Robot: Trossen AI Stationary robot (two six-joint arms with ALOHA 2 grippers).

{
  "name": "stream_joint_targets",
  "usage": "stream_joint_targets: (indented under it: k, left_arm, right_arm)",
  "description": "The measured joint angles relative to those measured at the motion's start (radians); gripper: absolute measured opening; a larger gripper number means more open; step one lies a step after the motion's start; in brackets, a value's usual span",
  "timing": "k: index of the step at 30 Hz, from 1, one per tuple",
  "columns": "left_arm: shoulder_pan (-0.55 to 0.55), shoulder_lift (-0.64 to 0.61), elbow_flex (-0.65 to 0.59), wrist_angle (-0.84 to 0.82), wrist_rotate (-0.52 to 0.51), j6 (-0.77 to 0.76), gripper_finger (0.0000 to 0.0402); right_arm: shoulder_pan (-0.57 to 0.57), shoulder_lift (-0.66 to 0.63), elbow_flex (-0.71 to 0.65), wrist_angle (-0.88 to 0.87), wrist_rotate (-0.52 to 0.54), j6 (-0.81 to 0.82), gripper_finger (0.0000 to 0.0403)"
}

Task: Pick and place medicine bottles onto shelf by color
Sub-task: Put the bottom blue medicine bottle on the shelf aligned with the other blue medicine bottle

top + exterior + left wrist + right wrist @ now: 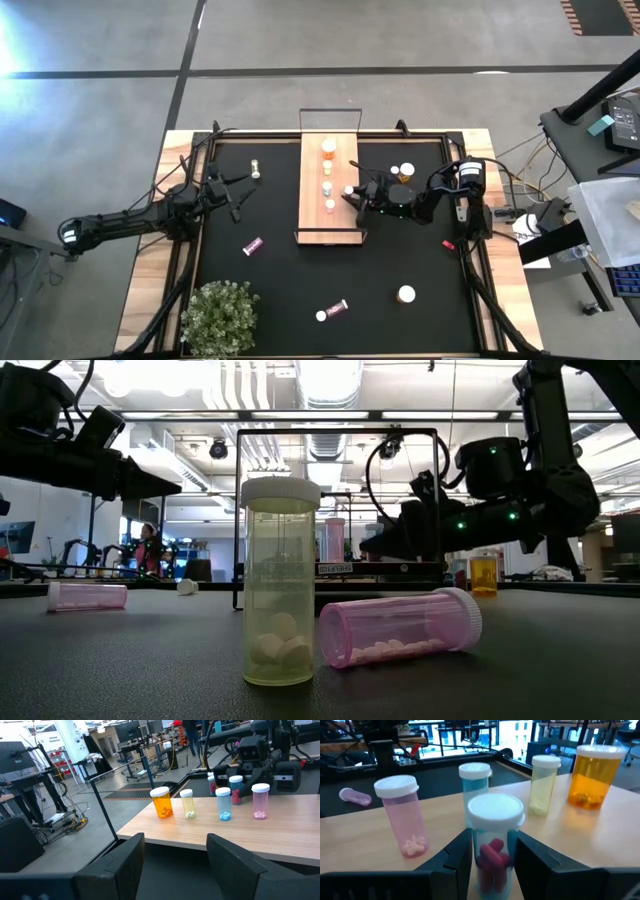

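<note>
Right pincer grips a red-pill bottle upright, at the shelf row; left pincer waits open.

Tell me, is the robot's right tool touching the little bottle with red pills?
Touching. In the right wrist view, the right tool has a dark finger pressed against each side of the red-pill bottle, with no gap showing, at the shelf edge.

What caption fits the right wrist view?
Right gripper around a red-pill bottle at the shelf, beside four standing bottles.
</note>
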Motion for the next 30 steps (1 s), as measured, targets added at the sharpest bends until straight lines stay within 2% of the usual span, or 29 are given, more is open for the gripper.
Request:
stream_joint_targets:
  k: [30]
  left_arm:
    - [0.000, 0.000, 0.000, 0.000, 0.000, 0.000, 0.0199]
  right_arm:
    - [0.000, -0.037, 0.010, 0.008, 0.000, -0.004, 0.0121]
